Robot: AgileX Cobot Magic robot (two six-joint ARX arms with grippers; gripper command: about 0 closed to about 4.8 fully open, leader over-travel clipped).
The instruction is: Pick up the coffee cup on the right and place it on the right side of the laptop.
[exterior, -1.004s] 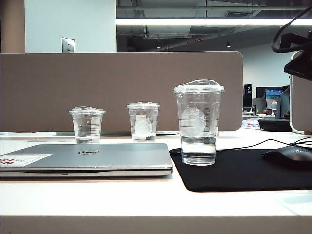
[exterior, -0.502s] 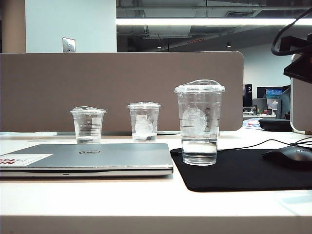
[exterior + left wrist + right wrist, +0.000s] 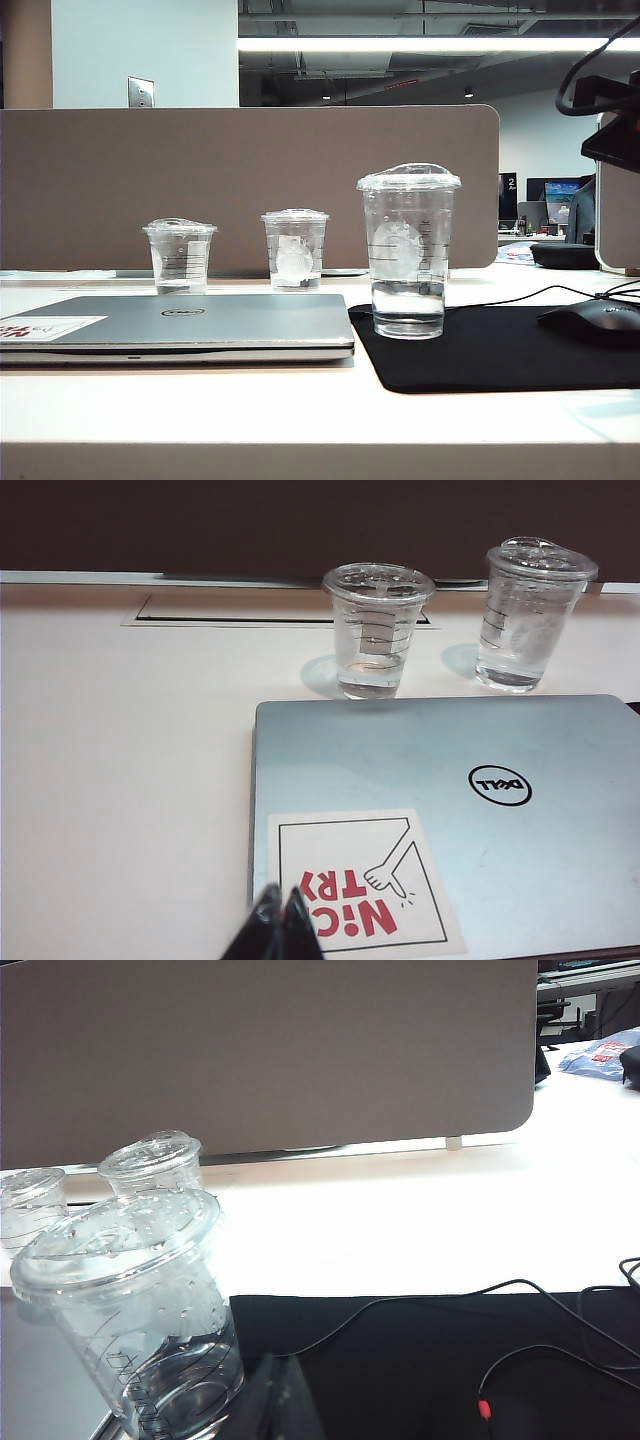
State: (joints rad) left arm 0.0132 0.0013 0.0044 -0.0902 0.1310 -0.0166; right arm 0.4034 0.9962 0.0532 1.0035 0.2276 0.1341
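The coffee cup (image 3: pixel 408 250) is standing upright on the black mouse pad (image 3: pixel 500 350), just at the laptop (image 3: pixel 180 325)'s 3 o'clock edge. The right gripper (image 3: pixel 283 1400) is hovering beside it with jaws pressed together, holding nothing; the cup is lying at its 10 o'clock, close, axis vertical. The left gripper (image 3: pixel 280 930), jaws also together, is hanging over the laptop's sticker (image 3: pixel 355 885), farther off.

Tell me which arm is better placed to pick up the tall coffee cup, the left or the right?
The right. Its shut claw hangs just beside the coffee cup on the black mat. The left claw, also shut, is over the laptop sticker corner, farther away.
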